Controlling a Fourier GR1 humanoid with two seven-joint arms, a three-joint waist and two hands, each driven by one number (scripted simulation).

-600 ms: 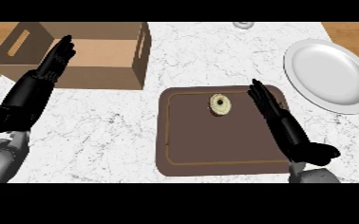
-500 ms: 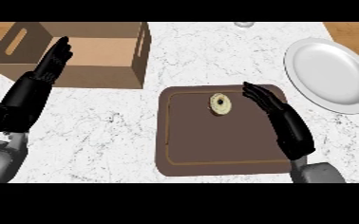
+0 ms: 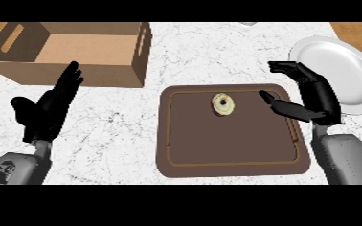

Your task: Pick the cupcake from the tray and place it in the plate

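Note:
A small cream cupcake (image 3: 223, 104) with a dark centre sits near the far edge of the brown tray (image 3: 233, 148). My right hand (image 3: 316, 97) hovers over the tray's right edge, to the right of the cupcake. It is open, thumb pointing toward the cupcake and fingers spread above, not touching it. A white plate (image 3: 329, 61) lies behind and to the right of that hand, partly cut off by the view's edge. My left hand (image 3: 50, 109) rests open at the left, fingers up.
An open cardboard box (image 3: 74, 50) stands at the back left of the white marble counter (image 3: 198, 52). A small glass object (image 3: 247, 23) shows at the far edge.
My right hand has lifted and swung right, from being held over the tray's right side to an open, spread pose nearer the plate. My left hand has lowered a little.

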